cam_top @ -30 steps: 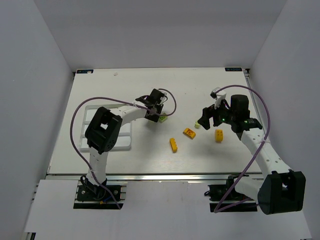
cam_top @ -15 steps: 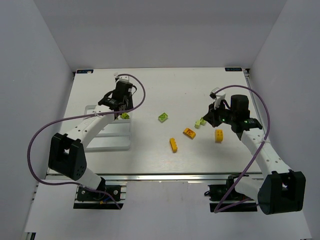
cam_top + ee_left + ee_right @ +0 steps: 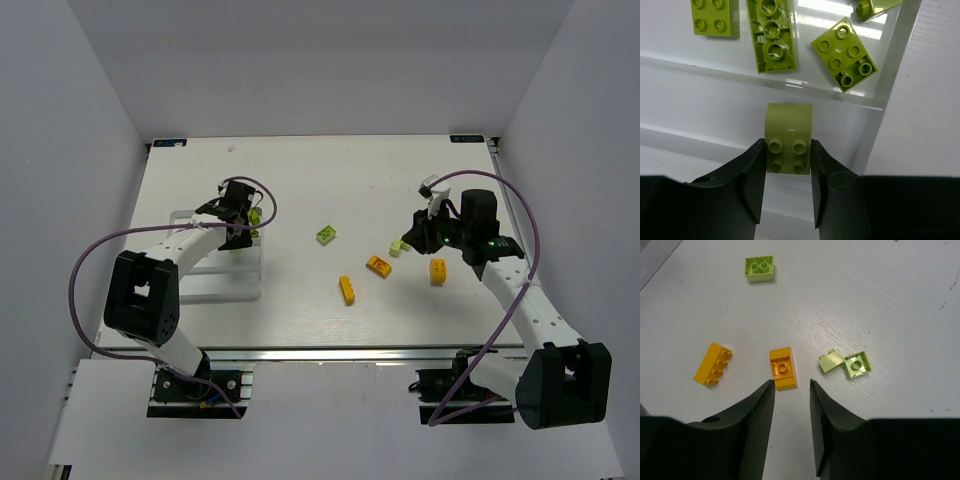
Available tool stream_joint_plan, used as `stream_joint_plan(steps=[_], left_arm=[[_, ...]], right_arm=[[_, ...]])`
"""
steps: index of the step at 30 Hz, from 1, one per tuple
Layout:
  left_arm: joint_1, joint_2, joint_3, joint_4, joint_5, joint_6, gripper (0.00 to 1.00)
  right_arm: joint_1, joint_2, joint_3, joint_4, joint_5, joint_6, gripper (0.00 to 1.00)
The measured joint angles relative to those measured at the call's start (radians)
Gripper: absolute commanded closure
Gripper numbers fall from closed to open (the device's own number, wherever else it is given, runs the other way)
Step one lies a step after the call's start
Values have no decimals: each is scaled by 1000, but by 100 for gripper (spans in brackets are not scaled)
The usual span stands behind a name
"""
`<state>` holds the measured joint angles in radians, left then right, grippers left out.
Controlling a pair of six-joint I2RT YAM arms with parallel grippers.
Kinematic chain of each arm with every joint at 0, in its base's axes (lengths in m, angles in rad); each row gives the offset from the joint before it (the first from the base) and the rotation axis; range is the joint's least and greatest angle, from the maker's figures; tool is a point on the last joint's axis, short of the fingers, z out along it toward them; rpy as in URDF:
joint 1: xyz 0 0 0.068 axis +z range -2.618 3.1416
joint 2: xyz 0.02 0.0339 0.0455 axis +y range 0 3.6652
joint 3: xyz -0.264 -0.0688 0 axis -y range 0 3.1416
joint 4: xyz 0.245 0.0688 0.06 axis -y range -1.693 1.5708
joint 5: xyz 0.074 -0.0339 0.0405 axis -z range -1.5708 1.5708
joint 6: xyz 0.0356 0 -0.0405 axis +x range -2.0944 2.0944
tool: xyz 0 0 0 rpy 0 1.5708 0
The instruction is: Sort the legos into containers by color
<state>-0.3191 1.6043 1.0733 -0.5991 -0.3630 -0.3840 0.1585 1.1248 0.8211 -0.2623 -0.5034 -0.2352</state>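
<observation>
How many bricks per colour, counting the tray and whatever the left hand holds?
Green bricks: 8 (4 in tray, e.g.; held brick in left hand; 3 on table:)
Orange bricks: 3, on table ()
Total in view: 11

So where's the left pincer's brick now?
Top view, left side: the green brick hangs in the left pincer over the tray, near other green bricks.
</observation>
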Motion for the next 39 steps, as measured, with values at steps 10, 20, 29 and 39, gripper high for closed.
stream_joint_plan(steps=[10,20,29,39], left_arm=[[6,21,-3,1,40,-2,23],[0,-47,-14,13,106,-5,57],[-13,-488,-201,276,438,44,40],[-12,-586,-272,314,561,100,24]], right_arm=[[8,19,0,-4,-21,-24,26],[68,33,0,2,-20,-53,15],[135,228,47,6,117,-124,14],[134,375,250,-66,99,-285,23]])
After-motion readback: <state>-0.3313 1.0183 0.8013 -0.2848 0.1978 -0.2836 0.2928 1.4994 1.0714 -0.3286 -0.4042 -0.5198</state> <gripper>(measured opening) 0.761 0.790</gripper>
